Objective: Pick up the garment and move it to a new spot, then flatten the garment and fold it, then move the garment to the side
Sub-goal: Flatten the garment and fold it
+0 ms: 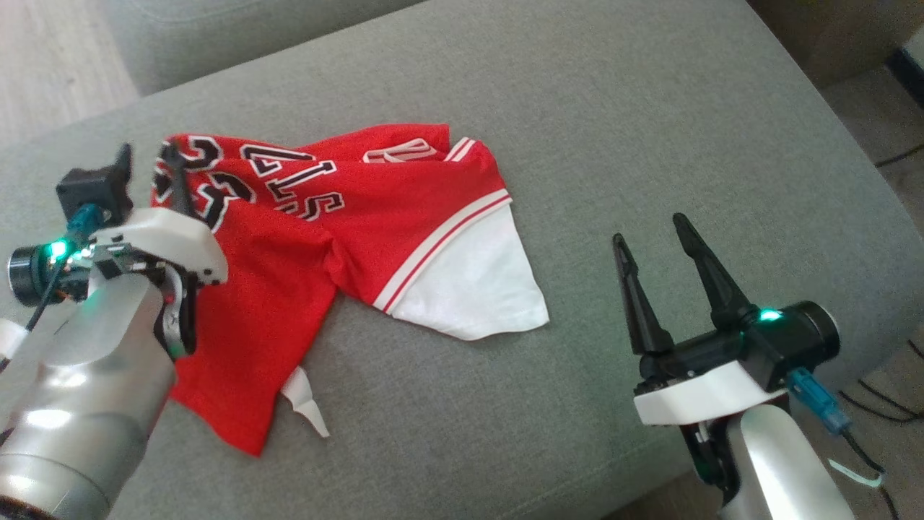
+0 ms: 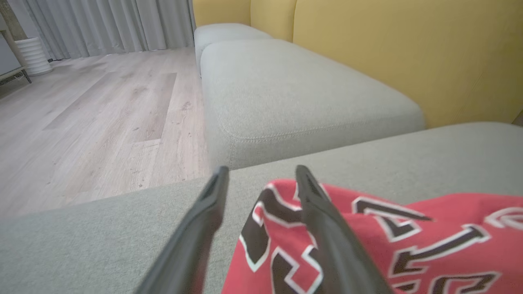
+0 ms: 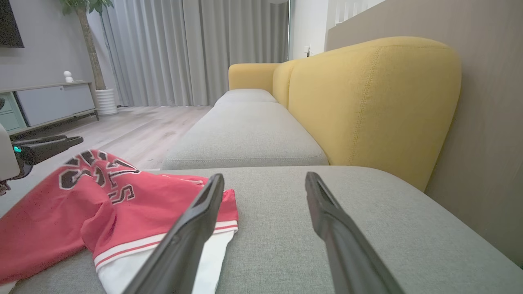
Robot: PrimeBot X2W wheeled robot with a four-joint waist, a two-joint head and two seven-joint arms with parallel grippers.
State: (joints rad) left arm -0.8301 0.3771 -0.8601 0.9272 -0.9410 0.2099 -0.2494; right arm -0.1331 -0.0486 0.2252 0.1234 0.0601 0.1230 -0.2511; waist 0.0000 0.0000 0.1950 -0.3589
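On grey cushion (image 1: pixel 613 144), red garment (image 1: pixel 325 238); wooden floor (image 2: pixel 102 114) beyond

Quick count from that frame: there was one red jersey (image 1: pixel 325 238); two grippers, the left gripper (image 1: pixel 148 160) and the right gripper (image 1: pixel 650 231), with two dark fingers (image 1: pixel 713 274) each; three grey seat cushions (image 3: pixel 367 212); three yellow back cushions (image 3: pixel 367 102); one white ribbed planter (image 3: pixel 105 102); one low cabinet (image 3: pixel 53 102); one little white figure (image 3: pixel 67 76) on it
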